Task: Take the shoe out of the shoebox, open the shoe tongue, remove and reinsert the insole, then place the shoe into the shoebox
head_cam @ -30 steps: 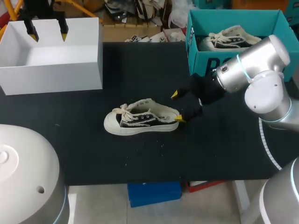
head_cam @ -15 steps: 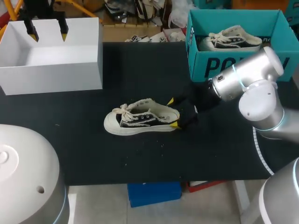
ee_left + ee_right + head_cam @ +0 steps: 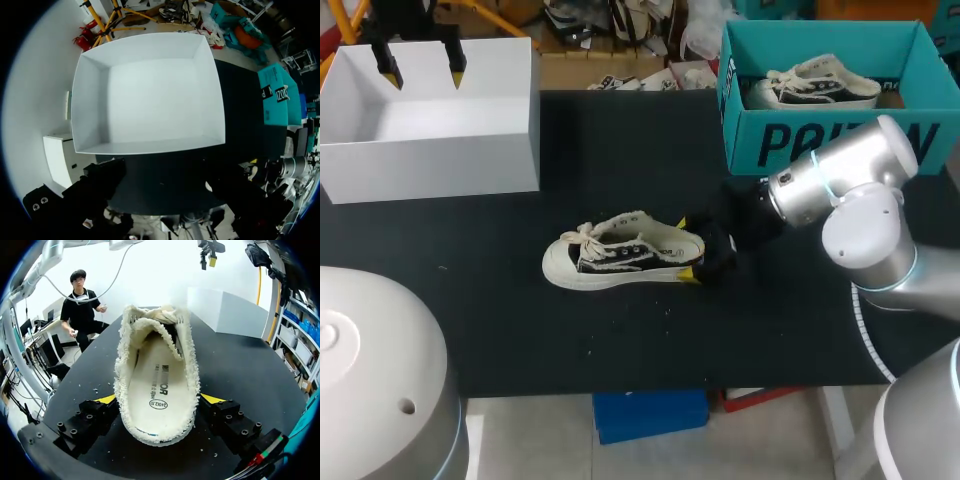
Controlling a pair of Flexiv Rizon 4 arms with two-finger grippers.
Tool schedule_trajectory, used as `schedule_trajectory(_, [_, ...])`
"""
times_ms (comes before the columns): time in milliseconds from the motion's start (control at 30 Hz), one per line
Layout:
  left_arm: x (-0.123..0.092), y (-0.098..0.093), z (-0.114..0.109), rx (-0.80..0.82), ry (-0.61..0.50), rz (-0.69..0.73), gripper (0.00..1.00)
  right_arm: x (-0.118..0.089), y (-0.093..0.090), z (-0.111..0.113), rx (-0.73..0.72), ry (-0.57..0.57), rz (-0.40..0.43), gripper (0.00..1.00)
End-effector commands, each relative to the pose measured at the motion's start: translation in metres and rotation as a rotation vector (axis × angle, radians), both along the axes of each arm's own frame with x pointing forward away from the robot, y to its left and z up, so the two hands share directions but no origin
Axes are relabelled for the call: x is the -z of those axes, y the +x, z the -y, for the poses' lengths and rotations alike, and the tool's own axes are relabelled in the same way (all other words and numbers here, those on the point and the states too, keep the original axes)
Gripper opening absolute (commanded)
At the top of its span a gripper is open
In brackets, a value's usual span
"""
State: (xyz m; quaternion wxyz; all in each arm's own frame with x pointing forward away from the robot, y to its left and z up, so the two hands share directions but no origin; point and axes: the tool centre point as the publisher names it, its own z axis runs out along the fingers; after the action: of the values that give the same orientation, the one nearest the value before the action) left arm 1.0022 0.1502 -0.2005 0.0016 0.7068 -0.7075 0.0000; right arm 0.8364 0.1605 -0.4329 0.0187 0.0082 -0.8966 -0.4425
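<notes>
m: black table (image 3: 620, 340), shoe (image 3: 620, 262) standing on its sole near the middle, toe pointing away from the right arm. why that heading?
r: the heel faces the right gripper (image 3: 159, 398), so the shoe's opening looks straight back along its fingers. insole (image 3: 157, 380) lies flat inside, fully in the wrist view. my guess: staged for the tongue and insole work.
m: grip?
r: fingers wide apart, yellow tips just beside the heel, one on either side. no squeeze visible, so i log it as straddling, holding nothing (the frayed edge may brush them; can't tell).
m: left side?
r: left gripper (image 3: 422, 70) hangs over the white shoebox (image 3: 430, 165), tips spread, nothing between them. likely parked clear of the work. teal box (image 3: 820, 145) at the far right holds a second shoe (image 3: 815, 88).
</notes>
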Motion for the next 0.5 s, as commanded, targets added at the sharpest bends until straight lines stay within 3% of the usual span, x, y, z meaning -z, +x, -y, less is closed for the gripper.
schedule_trajectory(33, [-0.0005,-0.0005,0.0003,-0.001,0.001,-0.001,1.00,0.0078,0.0030,-0.0052,0.002,0.007,-0.002,1.00])
schedule_trajectory(133, [-0.0005,-0.0005,0.0003,-0.001,0.001,-0.001,1.00,0.0113,0.0027,-0.0093,-0.003,0.013,-0.005,1.00])
schedule_trajectory(167, [-0.0005,-0.0005,0.0003,-0.001,0.001,-0.001,1.00,0.0128,0.0027,-0.0103,0.005,-0.002,-0.003,0.35])
schedule_trajectory(200, [-0.0005,-0.0005,0.0003,-0.001,0.001,-0.001,1.00,0.0136,0.0027,-0.0104,0.015,-0.002,-0.005,0.00])
schedule_trajectory(500, [-0.0005,-0.0005,0.0003,-0.001,0.001,-0.001,1.00,0.0136,0.0027,-0.0104,0.015,-0.002,-0.005,0.00])
